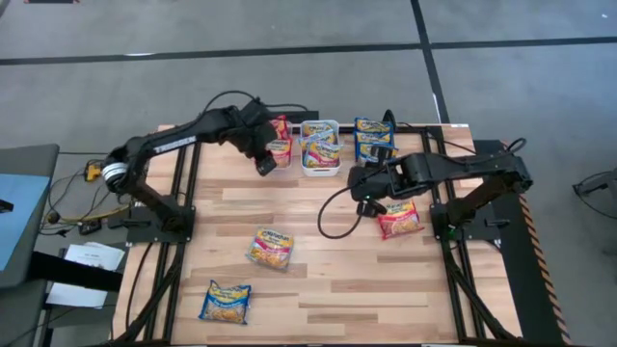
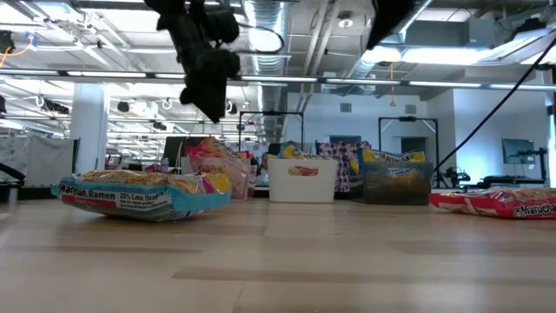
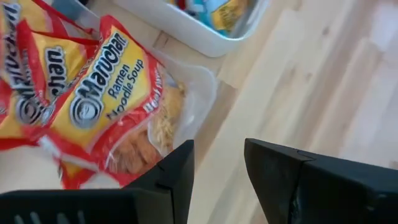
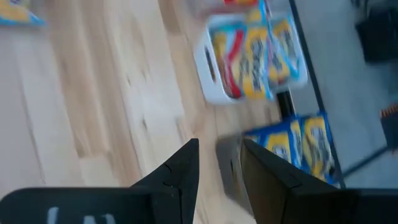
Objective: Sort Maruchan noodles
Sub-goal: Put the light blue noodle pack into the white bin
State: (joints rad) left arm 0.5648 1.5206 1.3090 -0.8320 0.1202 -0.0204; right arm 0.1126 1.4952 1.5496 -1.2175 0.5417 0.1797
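Maruchan noodles lie loose on the table: a light blue and pink packet (image 1: pixel 272 248) in the middle, a blue one (image 1: pixel 227 301) near the front and a red one (image 1: pixel 400 220) under my right arm. More red packets (image 3: pixel 93 106) fill the clear bin (image 1: pixel 280 141). My left gripper (image 3: pixel 217 165) hangs open just above that bin's near edge, with nothing between its fingers. My right gripper (image 4: pixel 219 168) hovers open over bare table in front of the dark bin (image 1: pixel 374 141), also holding nothing.
A white bin (image 1: pixel 320 147) with light blue and pink packets stands between the clear bin and the dark bin, which holds blue and yellow packets (image 4: pixel 298 149). All three bins line the far edge. Bare wood lies at mid-table and at the front right.
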